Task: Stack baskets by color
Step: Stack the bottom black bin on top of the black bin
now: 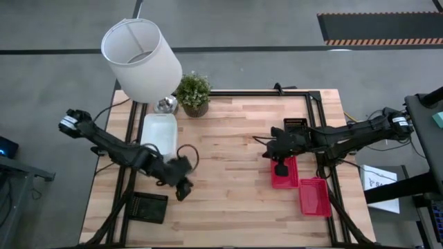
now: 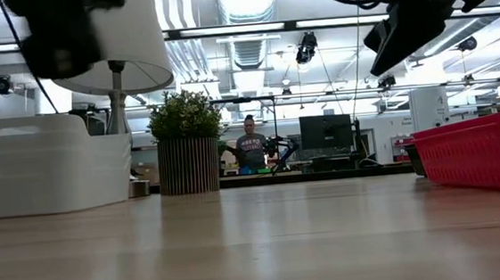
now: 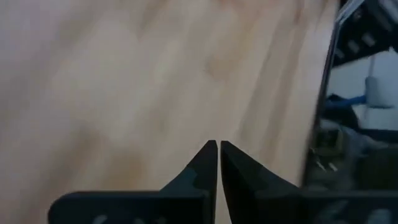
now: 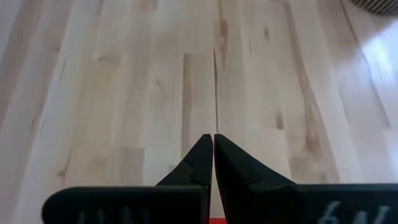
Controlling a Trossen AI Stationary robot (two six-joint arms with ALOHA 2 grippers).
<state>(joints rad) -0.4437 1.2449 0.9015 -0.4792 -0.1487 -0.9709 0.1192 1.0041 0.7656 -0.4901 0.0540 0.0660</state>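
A white basket (image 1: pixel 158 133) (image 2: pixel 53 164) stands on the table's left half, by the lamp. One black basket (image 1: pixel 149 207) sits at the near left corner, and another black basket (image 1: pixel 296 125) is partly hidden under my right arm. Two red baskets rest on the right: one (image 1: pixel 284 174) below my right gripper, the other (image 1: pixel 315 196) (image 2: pixel 481 150) nearer the front edge. My left gripper (image 1: pixel 184 191) (image 3: pixel 218 144) hangs shut over bare wood, between the white basket and the near black one. My right gripper (image 1: pixel 279 169) (image 4: pixel 213 137) is shut above the table, holding nothing.
A white lampshade (image 1: pixel 141 58) and a potted plant (image 1: pixel 194 93) stand at the far left of the table. Bare wood (image 1: pixel 228 180) lies between the two arms. In the low view a person (image 2: pixel 251 149) stands far off in the room.
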